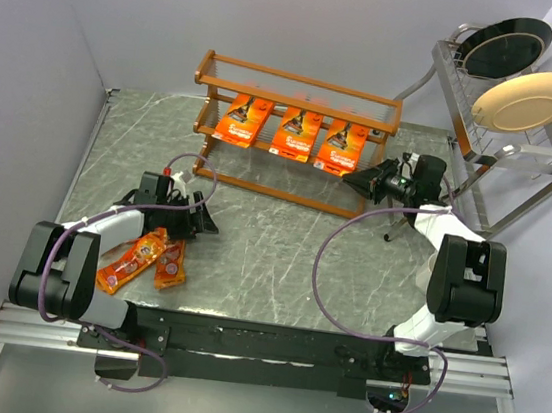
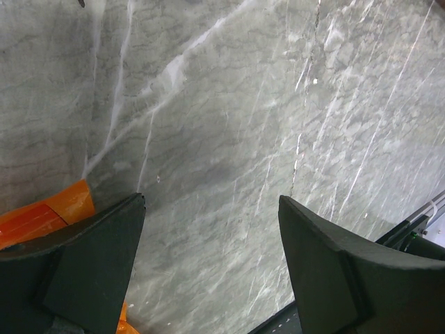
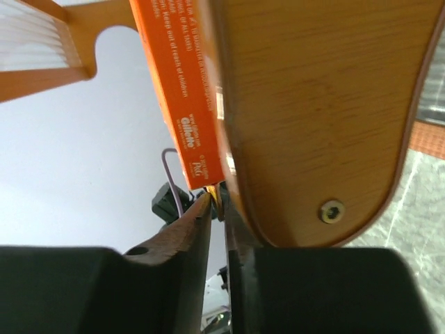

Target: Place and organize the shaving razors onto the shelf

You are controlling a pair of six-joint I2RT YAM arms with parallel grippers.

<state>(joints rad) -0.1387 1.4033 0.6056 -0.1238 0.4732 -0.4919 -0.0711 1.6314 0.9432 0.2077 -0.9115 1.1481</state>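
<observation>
Three razor cards (image 1: 293,133) on shelf (image 1: 302,79), far centre. Right tool (image 3: 219,202) nearly pinched at rightmost card (image 3: 177,90), "Gillette", "P&G" legible; grip unclear. Left tool (image 2: 211,203) spread wide over table (image 2: 243,104); small packs (image 1: 149,259) near left.

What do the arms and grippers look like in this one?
Both arms alternate white shells with black joint housings: left arm, right arm. A purple cable loops along each. The left gripper and right gripper end in dark, blocky wedges.
</observation>
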